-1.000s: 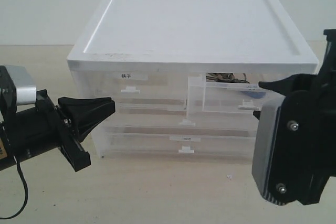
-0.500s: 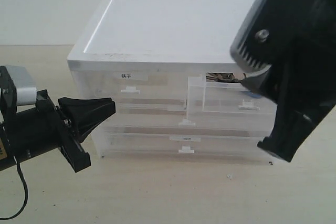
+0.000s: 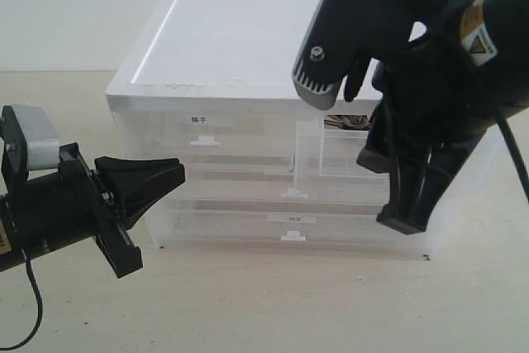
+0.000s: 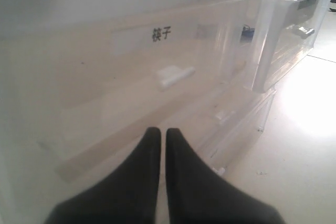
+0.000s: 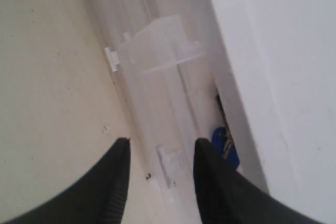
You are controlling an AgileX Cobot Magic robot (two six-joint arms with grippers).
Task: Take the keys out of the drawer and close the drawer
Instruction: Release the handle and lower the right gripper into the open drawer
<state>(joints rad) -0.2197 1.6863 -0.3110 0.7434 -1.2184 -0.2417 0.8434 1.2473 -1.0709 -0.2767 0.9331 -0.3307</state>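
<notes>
Pale worktop (image 3: 248, 303) carries the cabinet (image 3: 297, 39); right claw (image 5: 161, 148) hangs released over the drawer (image 5: 157, 72), left claw (image 4: 158, 132) clenched. With the keys (image 5: 226, 148) far back, reaching could hit the cabinet.

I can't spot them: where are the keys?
In the right wrist view, the silver keys with a blue teardrop fob lie inside the pulled-out clear plastic drawer at the upper right of the white-topped cabinet.
</notes>
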